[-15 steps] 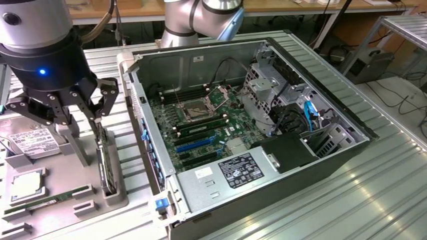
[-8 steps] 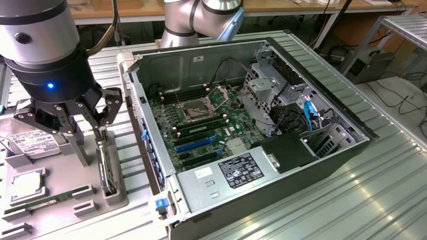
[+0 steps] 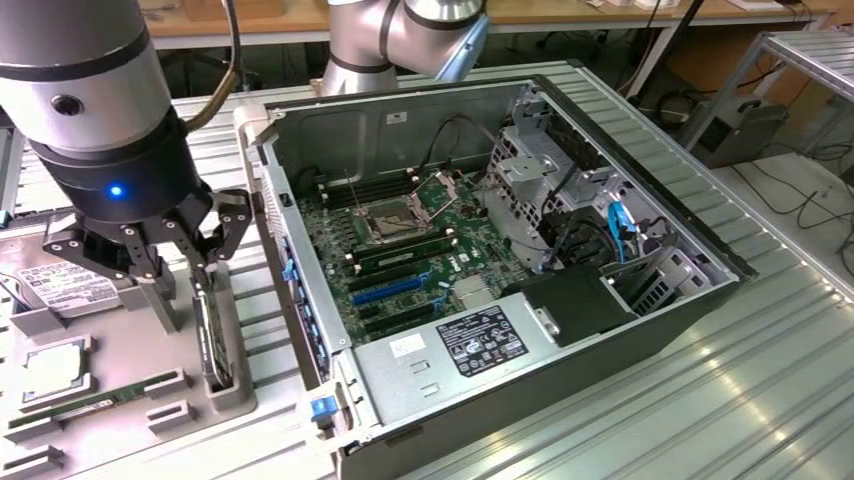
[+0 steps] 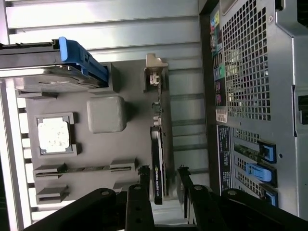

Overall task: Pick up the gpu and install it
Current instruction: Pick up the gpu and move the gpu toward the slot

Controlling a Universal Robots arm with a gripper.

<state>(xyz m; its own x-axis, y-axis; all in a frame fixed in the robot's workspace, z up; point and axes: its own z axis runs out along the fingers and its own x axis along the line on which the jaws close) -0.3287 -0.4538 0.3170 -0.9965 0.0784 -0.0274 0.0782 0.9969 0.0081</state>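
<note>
Step in hand: pick-up, grasp not yet made. Pincer (image 3: 187,290) is spread, one finger either side of the gpu (image 3: 214,345), no contact that I can see

gpu stands on edge in its slot in the grey parts tray (image 3: 120,370) on the desk (image 3: 641,420), just beside the open PC case (image 3: 400,110). In the wrist view the pincer (image 4: 162,169) straddles the dark end of the gpu (image 4: 161,130); the silver bracket is at the far end

Install side untouched, by the look of it: blue expansion slots (image 3: 387,290) on the board sit free

My read on the grasp: fingers need to land flat on both card faces, centred, then a straight pull out of the tray. A skewed grip could jam the card in the slot or tilt it
</note>
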